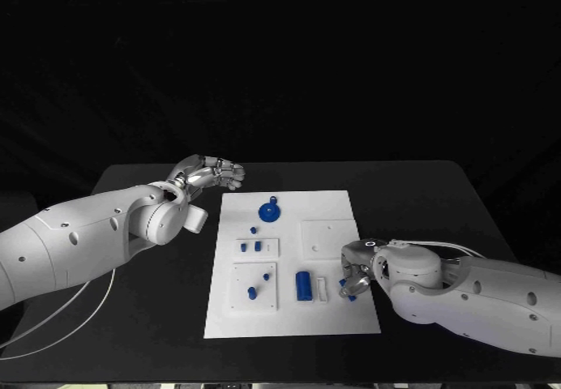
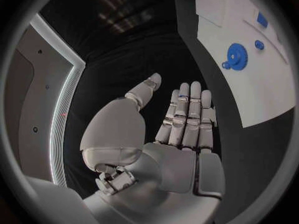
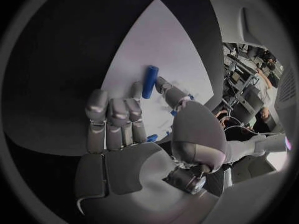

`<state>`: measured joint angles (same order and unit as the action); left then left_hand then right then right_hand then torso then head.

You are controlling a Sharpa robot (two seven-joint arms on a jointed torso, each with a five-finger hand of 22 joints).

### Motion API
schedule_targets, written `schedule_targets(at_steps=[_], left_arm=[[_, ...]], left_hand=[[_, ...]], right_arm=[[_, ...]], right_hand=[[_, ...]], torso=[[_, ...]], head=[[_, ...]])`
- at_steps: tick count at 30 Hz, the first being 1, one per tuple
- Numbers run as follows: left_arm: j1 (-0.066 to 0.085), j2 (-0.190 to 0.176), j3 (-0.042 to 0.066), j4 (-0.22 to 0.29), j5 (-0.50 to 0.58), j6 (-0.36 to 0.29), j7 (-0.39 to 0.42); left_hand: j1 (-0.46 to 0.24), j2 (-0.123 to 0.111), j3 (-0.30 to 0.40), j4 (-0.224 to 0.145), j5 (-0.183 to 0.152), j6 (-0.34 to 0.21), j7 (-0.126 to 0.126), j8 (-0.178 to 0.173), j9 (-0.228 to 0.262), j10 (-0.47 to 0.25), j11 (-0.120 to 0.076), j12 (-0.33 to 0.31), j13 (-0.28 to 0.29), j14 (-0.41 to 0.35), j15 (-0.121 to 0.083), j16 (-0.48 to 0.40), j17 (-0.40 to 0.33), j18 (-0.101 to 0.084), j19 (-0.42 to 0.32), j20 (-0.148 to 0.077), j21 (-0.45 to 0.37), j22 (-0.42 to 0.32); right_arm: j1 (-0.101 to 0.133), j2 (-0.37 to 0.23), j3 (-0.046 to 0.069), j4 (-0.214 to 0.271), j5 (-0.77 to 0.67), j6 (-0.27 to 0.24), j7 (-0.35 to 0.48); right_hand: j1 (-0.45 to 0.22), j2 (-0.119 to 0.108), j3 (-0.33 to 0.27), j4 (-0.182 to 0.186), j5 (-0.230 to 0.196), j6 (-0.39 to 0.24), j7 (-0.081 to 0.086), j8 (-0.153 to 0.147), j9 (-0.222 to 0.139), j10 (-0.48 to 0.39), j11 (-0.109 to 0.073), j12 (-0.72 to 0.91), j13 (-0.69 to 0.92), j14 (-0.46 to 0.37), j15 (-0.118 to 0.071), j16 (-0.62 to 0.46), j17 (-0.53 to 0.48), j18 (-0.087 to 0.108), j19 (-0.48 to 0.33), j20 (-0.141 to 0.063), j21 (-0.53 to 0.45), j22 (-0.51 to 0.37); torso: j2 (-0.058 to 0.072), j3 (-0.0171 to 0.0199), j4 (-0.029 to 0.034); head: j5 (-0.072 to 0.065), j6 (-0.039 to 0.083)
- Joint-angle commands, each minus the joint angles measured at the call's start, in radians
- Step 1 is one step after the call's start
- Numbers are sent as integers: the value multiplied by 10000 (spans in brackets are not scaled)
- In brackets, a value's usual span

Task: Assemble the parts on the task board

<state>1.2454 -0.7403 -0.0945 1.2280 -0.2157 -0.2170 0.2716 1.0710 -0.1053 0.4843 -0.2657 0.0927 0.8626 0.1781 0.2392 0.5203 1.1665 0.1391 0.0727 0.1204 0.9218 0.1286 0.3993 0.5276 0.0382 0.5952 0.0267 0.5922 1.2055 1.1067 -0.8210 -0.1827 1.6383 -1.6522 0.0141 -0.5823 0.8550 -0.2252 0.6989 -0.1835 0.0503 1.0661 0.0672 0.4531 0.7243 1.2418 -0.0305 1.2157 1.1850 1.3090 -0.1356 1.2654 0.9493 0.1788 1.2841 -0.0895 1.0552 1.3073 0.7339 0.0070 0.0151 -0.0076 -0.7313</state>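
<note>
A white task board [image 1: 333,320] lies in the middle of a black table [image 1: 444,211], with a white robot arm reaching in from each side.

The left hand [image 1: 208,174] hovers over bare table just off the board's far left corner, at about ten o'clock from the board's middle. Its fingers [image 2: 187,114] are stretched out straight and side by side, the thumb apart, and it holds nothing.

The right hand [image 1: 355,271] sits over the board's right edge, at about four o'clock from the middle, palm down. Its fingers [image 3: 112,119] are curled in toward the thumb; a small blue piece [image 1: 349,289] lies right under the fingertips, and I cannot tell whether the hand grips it or only touches it.

On the board, a round blue gear [image 1: 270,212] lies near the far end at twelve o'clock. A blue cylinder [image 1: 304,285] stands upright at about five o'clock, just left of the right hand. Two small blue pieces [image 1: 250,245] stand in a raised white block left of centre, and two more [image 1: 259,284] sit in the larger block nearer the front.
</note>
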Motion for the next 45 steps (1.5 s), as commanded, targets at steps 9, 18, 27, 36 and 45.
schedule_targets(at_steps=[9, 18, 27, 36, 45], left_arm=[[11, -11, 5, 41, 23, 120, 54], [11, -7, 4, 42, 23, 138, 37], [11, -5, 4, 51, 23, 132, 38], [11, -2, 4, 55, 22, 135, 33], [11, 5, 3, 70, 22, 128, 31]], left_hand=[[-84, 18, 12, 60, -24, -64, -27, 46, -15, -68, -9, 0, -17, 31, 6, -37, 21, 30, 22, 21, -70, 17], [-78, 18, 14, 58, -22, -68, -26, 45, -16, -67, -9, 0, -18, 32, 6, -40, 25, 31, 22, 20, -71, 20], [-67, 18, 20, 53, -19, -74, -25, 43, -19, -67, -10, 0, -18, 35, 4, -44, 31, 33, 24, 19, -74, 25], [-55, 18, 25, 47, -17, -76, -25, 44, -20, -67, -10, 0, -19, 37, 3, -47, 36, 34, 25, 18, -76, 29], [-49, 15, 27, 44, -17, -77, -24, 45, -22, -66, -10, 1, -20, 40, 3, -50, 41, 34, 26, 18, -78, 33]], right_arm=[[-340, -92, -272, -141, 565, 613, -269], [-330, -288, -264, -184, 2914, 399, -200], [-148, -412, -228, -75, 3076, 84, -186], [-77, -484, -178, 159, 3283, -530, -111], [76, -407, -148, 252, 5256, -1706, 89]], right_hand=[[531, 463, 520, -135, 40, -195, 136, -1628, -1194, -40, -1, -195, -111, 8, 10, -55, -26, 828, -5, 70, 8, 113], [599, 1525, 1748, -513, 1301, -251, 222, -1786, -1324, -98, 90, -246, -136, 11, 98, -79, -38, 830, -88, 241, 48, 167], [396, 1617, 2125, -673, 1252, -207, 228, -1824, -1380, -69, 94, -211, -99, 32, 103, -82, -41, 830, -48, 274, 87, 161], [267, 1570, 2211, -753, 1496, -129, 209, -1813, -1396, -5, 75, -163, -57, 49, 87, -76, -40, 830, 1, 272, 110, 148], [148, 1497, 2155, -754, 1764, -64, 187, -1799, -1405, 42, 53, -151, -50, 59, 64, -75, -41, 830, 47, 256, 120, 133]], torso=[[1, -3, 12], [0, -4, 3], [1, -3, -1], [1, -6, 2], [-1, -10, 5]], head=[[0, -22], [12, -43], [13, -39], [27, -19], [34, -1]])
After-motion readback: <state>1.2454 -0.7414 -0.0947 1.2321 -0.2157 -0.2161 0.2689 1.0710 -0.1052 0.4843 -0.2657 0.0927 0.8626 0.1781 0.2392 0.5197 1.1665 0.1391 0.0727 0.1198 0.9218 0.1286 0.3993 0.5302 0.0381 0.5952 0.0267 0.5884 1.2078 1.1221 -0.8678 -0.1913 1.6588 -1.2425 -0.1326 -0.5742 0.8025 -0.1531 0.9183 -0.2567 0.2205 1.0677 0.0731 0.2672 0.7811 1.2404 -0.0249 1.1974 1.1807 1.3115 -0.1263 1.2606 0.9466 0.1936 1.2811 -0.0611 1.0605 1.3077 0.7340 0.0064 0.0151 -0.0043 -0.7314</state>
